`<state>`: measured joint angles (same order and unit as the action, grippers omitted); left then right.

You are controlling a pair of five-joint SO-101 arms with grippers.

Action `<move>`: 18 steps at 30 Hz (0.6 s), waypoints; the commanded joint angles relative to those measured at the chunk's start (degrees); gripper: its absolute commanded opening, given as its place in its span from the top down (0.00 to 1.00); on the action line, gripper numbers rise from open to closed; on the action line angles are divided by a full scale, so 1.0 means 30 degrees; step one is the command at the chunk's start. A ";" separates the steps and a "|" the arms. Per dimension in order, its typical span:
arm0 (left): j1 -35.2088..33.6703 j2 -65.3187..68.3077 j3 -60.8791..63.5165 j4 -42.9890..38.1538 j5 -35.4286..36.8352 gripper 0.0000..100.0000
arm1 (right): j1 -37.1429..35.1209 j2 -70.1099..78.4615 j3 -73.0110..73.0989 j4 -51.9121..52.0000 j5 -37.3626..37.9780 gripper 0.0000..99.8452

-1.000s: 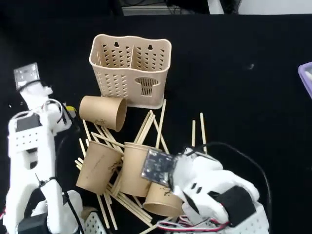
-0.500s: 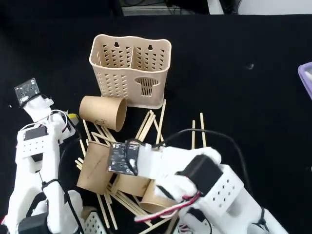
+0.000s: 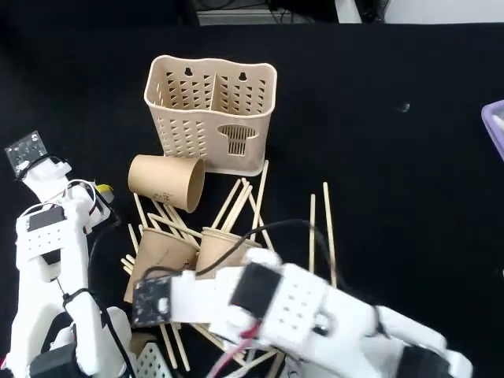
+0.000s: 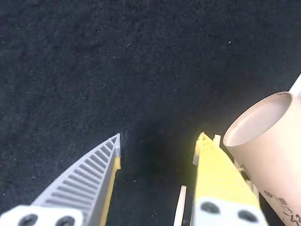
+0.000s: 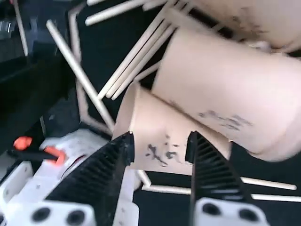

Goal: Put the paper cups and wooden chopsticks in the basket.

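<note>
A beige slotted basket point(image 3: 211, 110) stands upright at the back of the black table. One paper cup point(image 3: 165, 181) lies on its side just in front of it. Three more cups point(image 3: 157, 250) point(image 3: 223, 246) lie on a scatter of wooden chopsticks point(image 3: 250, 201). My right arm point(image 3: 291, 303) stretches across the front of the pile. In its wrist view my right gripper point(image 5: 160, 141) is open, its black fingers point(image 5: 123, 143) astride a lying cup point(image 5: 164, 134), with another cup point(image 5: 225, 94) beyond. My left gripper point(image 4: 160, 146) is open over bare cloth beside a cup point(image 4: 268, 136).
The left arm point(image 3: 47, 236) stands at the table's left edge. A purple object point(image 3: 494, 122) sits at the far right edge. Loose chopsticks point(image 3: 327, 216) lie to the right of the pile. Bare black cloth spreads to the right of the basket.
My right arm has moved a little to the left and toward the front, over the cups. The left arm has drawn a little to the left.
</note>
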<state>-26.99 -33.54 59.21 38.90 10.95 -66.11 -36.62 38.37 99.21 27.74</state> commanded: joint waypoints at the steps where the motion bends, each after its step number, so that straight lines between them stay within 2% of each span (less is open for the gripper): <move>1: -0.0220 -0.0293 -0.0425 -0.0293 0.0147 0.74 | -0.0557 0.2593 -0.0454 0.0615 -0.0205 0.81; 6: -0.0220 -0.0293 -0.0425 -0.0293 0.0176 0.74 | -0.0615 0.3795 -0.0777 0.0615 -0.1670 0.81; 11: -0.0249 -0.0293 -0.0425 -0.0293 0.0762 0.74 | 0.0117 0.3941 -0.0806 0.0615 -0.1700 0.81; 13: -0.0601 -0.0381 -0.0425 -0.0293 0.1377 0.74 | 0.1143 0.3941 -0.0806 0.0615 -0.1465 0.81; 18: -0.1890 -0.0469 -0.0425 -0.0264 0.3751 0.74 | 0.4806 0.3941 -0.0396 0.0586 0.1172 0.81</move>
<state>-29.63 -33.54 59.21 38.90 16.84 -57.76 -24.92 38.20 99.21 27.03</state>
